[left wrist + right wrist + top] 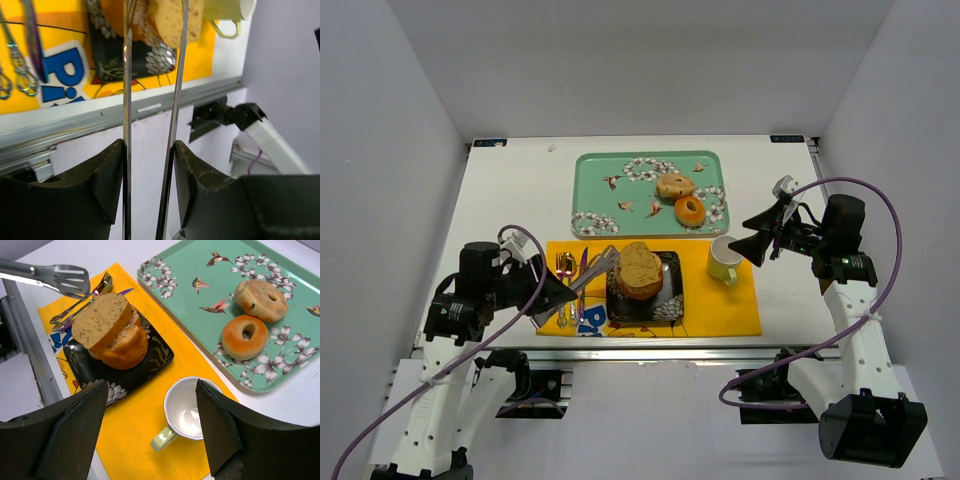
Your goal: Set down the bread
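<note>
Bread (pixel 111 330) stacked on black plate (pixel 161 353), my left gripper (pixel 149 156) clamped on tongs (pixel 62 279), my right gripper (pixel 150 390) jaws apart near mug (pixel 187 411)

We see a white table (pixel 515 200) enclosed by plain pale walls (pixel 650 60). A metal rail (pixel 75 125) edges its near side. The light seems even.

Both arms — the left arm (pixel 423 420) and the right arm (pixel 855 338) — have white tubular lower links dotted with small dark screw holes, with black motor housings at the joints. A purple cable (pixel 900 245) loops along each. The left gripper (pixel 558 294) and right gripper (pixel 757 238) are matte black — their fingers (pixel 75 432) broad, wedge-shaped and faintly scuffed.
</note>
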